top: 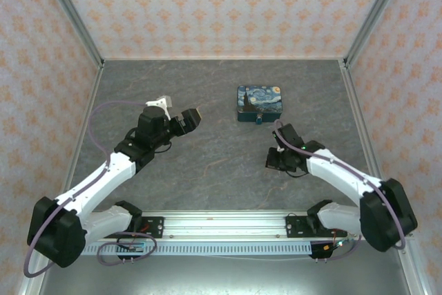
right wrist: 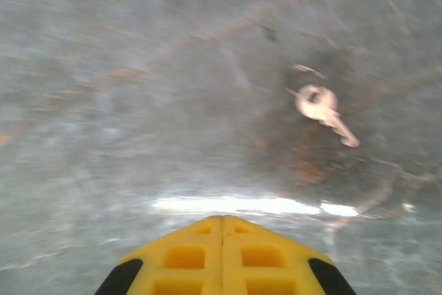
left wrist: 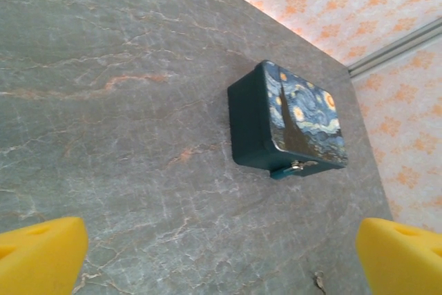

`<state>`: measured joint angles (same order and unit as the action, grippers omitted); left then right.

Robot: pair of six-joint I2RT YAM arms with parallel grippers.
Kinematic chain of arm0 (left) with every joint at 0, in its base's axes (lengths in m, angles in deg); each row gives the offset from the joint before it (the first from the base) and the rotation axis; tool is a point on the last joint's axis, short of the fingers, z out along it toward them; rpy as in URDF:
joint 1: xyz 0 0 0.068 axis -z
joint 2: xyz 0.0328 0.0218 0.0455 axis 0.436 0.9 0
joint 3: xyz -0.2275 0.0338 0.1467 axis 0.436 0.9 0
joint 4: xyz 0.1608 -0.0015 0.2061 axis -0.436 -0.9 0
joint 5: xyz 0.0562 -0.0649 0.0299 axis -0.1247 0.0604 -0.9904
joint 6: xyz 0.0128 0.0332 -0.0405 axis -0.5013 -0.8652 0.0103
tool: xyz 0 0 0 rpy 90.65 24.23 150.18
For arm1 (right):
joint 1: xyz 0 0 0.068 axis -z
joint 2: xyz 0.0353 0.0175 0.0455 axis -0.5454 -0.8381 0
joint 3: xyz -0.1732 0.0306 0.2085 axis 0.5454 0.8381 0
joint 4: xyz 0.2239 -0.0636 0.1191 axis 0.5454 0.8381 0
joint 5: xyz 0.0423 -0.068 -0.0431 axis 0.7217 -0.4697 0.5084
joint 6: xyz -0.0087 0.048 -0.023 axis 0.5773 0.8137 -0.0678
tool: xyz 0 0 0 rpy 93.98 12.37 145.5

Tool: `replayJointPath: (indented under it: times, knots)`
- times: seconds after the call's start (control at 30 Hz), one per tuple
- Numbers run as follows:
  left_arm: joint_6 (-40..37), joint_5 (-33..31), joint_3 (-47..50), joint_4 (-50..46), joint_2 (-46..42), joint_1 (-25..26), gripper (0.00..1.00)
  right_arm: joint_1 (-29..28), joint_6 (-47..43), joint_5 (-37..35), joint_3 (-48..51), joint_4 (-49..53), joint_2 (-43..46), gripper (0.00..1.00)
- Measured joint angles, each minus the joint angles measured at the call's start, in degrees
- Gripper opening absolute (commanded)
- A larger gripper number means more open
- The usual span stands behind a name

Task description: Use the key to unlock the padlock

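With pickup likely the step in hand, the right gripper [right wrist: 222, 220], fingers together and empty, hovered with the key [right wrist: 321, 110] lying ahead to its right (blurred, apparently flat) and would need to open over it, while the left gripper [left wrist: 221, 257], fingers apart, faced the padlock [left wrist: 293, 168] on the box [left wrist: 304, 112] ahead.

The grey marbled table [top: 207, 170] carries the box [top: 260, 101] right of centre. The key [right wrist: 322, 110] lies flat on the table, upper right of the right wrist view.
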<state>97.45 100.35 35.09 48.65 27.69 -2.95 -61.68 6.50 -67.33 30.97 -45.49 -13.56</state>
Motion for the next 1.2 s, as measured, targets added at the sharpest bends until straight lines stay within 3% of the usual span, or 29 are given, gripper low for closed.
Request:
replayJointPath:
  times: [0.2, 0.3, 0.4, 0.5, 0.73, 0.9, 1.2]
  knots:
    - [-0.1, 8.2, -1.7, 3.7, -1.4, 0.0, 0.90, 0.0, -4.5, 12.0, -0.3, -10.2, 9.6, 0.00]
    - [-0.3, 11.8, -4.0, 5.0, -2.0, 0.0, 0.87, -0.1, -7.5, 14.4, -2.5, -10.8, 11.2, 0.00]
    - [-0.6, 13.4, -5.7, 5.2, -3.0, 0.3, 0.87, -0.2, -9.4, 11.8, -6.3, -7.9, 10.2, 0.01]
    - [-0.7, 13.5, -5.8, 5.2, -3.8, 0.4, 0.90, -0.2, -9.4, 6.1, -9.0, -4.1, 7.0, 0.17]
    - [-0.7, 13.1, -5.7, 4.6, -4.0, 0.4, 0.92, 4.6, -8.7, -2.2, -8.8, 4.1, -2.3, 0.34]
    - [-1.1, 12.4, -5.5, 3.6, -4.5, 0.4, 0.92, 8.4, -9.7, -4.7, -8.9, 6.1, -10.2, 0.37]
    - [-1.3, 11.5, -5.0, 3.1, -5.6, 0.4, 0.93, 8.8, -11.8, -5.3, -11.5, 6.6, -20.6, 0.36]
